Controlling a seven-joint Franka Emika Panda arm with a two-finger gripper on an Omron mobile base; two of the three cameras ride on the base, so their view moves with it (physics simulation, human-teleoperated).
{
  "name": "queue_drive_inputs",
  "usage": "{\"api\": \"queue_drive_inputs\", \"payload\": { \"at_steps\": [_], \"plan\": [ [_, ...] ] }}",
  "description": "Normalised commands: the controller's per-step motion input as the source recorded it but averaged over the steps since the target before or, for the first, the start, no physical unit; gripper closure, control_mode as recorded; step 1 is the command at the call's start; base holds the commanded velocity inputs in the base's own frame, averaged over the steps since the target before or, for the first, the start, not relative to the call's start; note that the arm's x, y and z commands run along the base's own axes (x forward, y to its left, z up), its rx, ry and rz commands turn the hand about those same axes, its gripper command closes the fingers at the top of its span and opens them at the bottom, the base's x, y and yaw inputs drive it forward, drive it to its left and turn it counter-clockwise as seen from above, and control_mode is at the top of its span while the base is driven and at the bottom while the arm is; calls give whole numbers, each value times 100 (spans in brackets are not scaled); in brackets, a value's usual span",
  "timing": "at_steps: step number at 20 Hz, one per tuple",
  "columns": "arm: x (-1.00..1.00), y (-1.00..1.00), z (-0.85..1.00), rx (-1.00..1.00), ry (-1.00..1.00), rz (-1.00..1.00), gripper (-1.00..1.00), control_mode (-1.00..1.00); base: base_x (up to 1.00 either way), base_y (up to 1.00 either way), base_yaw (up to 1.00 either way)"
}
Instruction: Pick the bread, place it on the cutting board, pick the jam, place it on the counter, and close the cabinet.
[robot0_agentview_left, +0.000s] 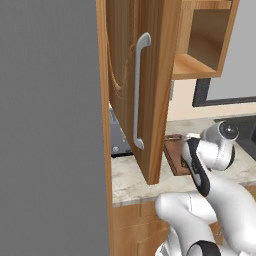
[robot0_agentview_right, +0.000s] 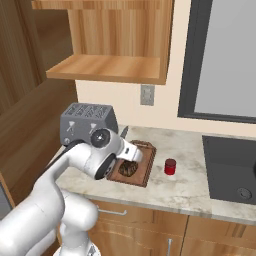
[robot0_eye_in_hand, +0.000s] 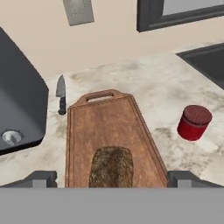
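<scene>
The bread (robot0_eye_in_hand: 111, 166), a dark speckled lump, lies on the near end of the reddish-brown cutting board (robot0_eye_in_hand: 107, 122). My gripper (robot0_eye_in_hand: 113, 178) is open, with one fingertip (robot0_eye_in_hand: 43, 177) on each side of the bread and clear of it. In the right base view the gripper (robot0_agentview_right: 131, 159) hangs just over the bread (robot0_agentview_right: 129, 170) on the board (robot0_agentview_right: 145, 172). The red jam (robot0_eye_in_hand: 194, 122) stands upright on the beige counter (robot0_eye_in_hand: 166, 83), right of the board, with the same jam (robot0_agentview_right: 170, 166) apart from the hand. The cabinet door (robot0_agentview_left: 145, 90) with its grey bar handle (robot0_agentview_left: 139, 90) stands wide open.
A dark grey toaster (robot0_agentview_right: 87, 122) sits left of the board. A knife (robot0_eye_in_hand: 61, 94) lies between it and the board's handle. A dark sink (robot0_agentview_right: 230, 167) is sunk into the counter at the right. An open wooden shelf (robot0_agentview_right: 110, 67) hangs above.
</scene>
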Motion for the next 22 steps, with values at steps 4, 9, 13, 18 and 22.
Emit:
{"api": "queue_drive_inputs", "payload": {
  "at_steps": [4,9,13,18,22],
  "plan": [
    [-31,0,24,0,-10,0,-100,-100,0,0,0],
    [-28,0,30,0,-12,0,-100,-100,0,0,0],
    [-30,2,36,0,-12,0,-100,-100,0,0,0],
    [-32,5,42,0,-12,0,-100,-100,0,0,0],
    [-33,7,44,0,-11,0,-100,-100,0,0,0]
  ]
}}
